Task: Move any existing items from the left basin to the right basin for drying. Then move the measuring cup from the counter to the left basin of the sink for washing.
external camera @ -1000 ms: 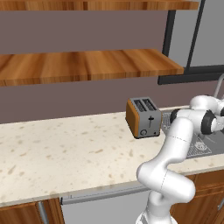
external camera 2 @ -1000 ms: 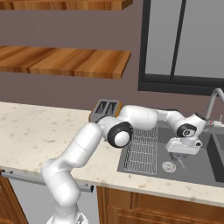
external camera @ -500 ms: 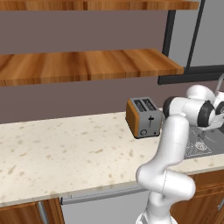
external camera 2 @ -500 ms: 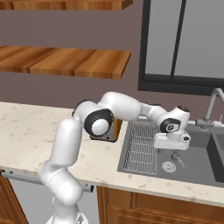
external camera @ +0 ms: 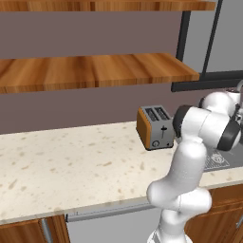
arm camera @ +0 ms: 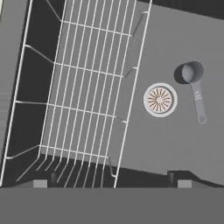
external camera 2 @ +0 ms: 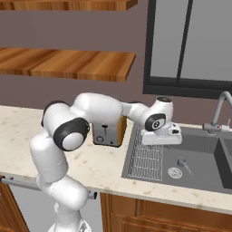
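Measuring cup (arm camera: 193,72) lies on the left basin floor of the sink (external camera 2: 199,156), just beside the drain ring (arm camera: 159,99). Hand (external camera 2: 161,136), fingers spread wide and empty, hovers above the wire rack (arm camera: 83,92); final step appears complete, leaving retreat.

The arm (external camera 2: 68,149) is seen as a chain of glossy white, rounded segments, each one thick and tubular. Between the segments, dark grey to black joint bands are shown, with a large round dark cap (external camera 2: 71,134) set on the elbow. A smaller dark disc with a pale centre (external camera 2: 155,122) is marked on the wrist. The hand block (external camera 2: 161,135) is rendered white and boxy. No cables or lettering can be made out.
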Robot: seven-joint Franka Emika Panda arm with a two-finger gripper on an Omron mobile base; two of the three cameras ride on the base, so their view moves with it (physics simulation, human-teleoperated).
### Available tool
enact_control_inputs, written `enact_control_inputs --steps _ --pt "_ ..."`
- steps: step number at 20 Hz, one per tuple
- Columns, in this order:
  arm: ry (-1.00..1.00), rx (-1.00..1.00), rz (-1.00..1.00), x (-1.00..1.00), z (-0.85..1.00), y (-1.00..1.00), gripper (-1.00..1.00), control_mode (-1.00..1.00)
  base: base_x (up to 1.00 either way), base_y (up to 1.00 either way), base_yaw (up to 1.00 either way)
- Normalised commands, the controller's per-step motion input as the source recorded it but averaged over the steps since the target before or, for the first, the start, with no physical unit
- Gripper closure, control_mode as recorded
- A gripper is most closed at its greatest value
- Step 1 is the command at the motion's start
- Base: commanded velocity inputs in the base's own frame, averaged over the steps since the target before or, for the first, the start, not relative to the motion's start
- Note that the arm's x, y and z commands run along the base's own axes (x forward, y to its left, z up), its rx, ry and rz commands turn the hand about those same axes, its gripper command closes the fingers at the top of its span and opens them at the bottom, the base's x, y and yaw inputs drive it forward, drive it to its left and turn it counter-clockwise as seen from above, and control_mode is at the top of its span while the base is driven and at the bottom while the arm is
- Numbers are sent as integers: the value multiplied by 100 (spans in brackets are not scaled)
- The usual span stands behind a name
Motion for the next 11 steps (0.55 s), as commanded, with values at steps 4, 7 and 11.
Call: enact_control_inputs --steps 4,7,11 --pt "-1 -14 -7 -13 68 59 -100 -100 0 0 0" --pt "-1 -10 -4 -17 53 60 -100 -100 0 0 0" --pt "0 -5 0 -13 36 64 -100 -100 0 0 0"
